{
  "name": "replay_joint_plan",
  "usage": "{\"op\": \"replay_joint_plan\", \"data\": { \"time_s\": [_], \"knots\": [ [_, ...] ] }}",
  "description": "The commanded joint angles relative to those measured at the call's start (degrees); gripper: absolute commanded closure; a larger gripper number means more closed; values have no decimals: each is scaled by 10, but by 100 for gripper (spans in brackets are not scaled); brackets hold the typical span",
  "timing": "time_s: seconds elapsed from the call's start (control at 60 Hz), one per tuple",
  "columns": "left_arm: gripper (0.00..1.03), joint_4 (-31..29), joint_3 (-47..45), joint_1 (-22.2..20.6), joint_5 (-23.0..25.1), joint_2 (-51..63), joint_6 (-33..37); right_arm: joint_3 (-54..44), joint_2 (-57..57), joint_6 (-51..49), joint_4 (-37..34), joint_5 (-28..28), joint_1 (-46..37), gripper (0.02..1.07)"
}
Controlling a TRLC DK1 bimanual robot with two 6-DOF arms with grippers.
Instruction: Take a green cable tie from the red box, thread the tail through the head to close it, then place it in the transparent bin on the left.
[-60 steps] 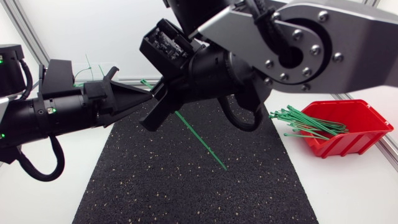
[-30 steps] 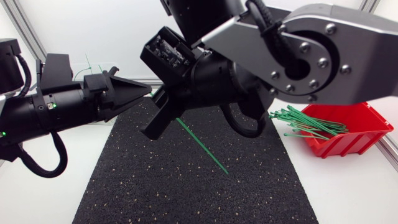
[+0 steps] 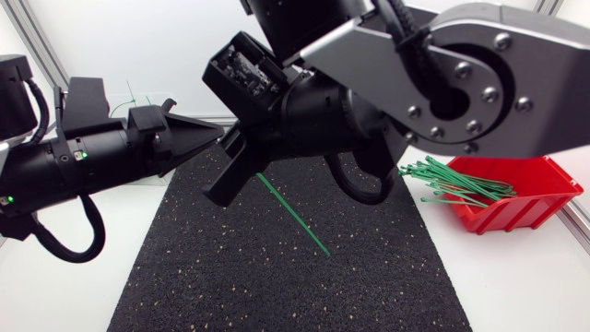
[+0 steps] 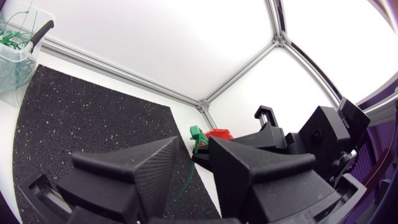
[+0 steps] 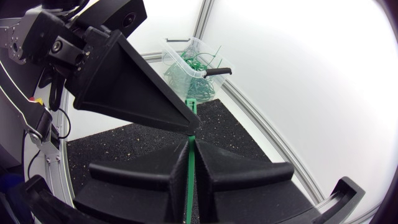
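- Head view first: over the last second your left tool (image 3: 222, 130) has risen a touch. Your right tool (image 5: 190, 142) has tipped slightly, so the free tail of the tie (image 3: 295, 217) has swung a little across the mat (image 3: 277, 286).
- These are small trims, not a new step. You look to be lining the two tools up, and threading has not begun.
- Your right tool is pinching the tie. In the right wrist view the strap runs up the narrow slit between both fingers, and its head sticks out just past the tips.
- Your left tool is spread. The left wrist view shows a gap between its two wedges, with the tie's head just ahead of them and not gripped.
- The tie sits mid-air over the mat between the two tools, well apart from the box (image 3: 544, 198) and the bin (image 5: 180, 56).
- It is a thin, bright green strap, straight and stiff-looking, with a small blocky head. It has no loop yet and its tail slants down toward the mat. You cannot tell whether the tip touches the mat.
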Motion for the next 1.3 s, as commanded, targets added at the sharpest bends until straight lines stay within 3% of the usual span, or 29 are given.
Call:
{"op": "replay_joint_plan", "data": {
  "time_s": [0.0,0.283,0.55,0.617,0.95,1.117,1.283],
  "knots": [
    [77,11,-10,-4,-4,-4,-17,-13,-9,18,5,-3,5,96],
    [81,12,-11,-10,-5,-4,-17,-11,-2,20,9,-4,7,96],
    [92,15,-12,-12,-5,-2,-18,-11,-1,20,10,-4,8,96],
    [99,15,-12,-11,-6,-2,-19,-11,0,20,11,-4,8,96],
    [100,27,-8,-3,-4,9,-8,-11,1,17,4,-7,6,91],
    [100,26,-8,11,7,15,29,-13,-11,3,-12,-29,-8,79],
    [100,26,-6,29,27,32,79,-25,-27,-13,-25,-55,-37,79]
  ]
}}
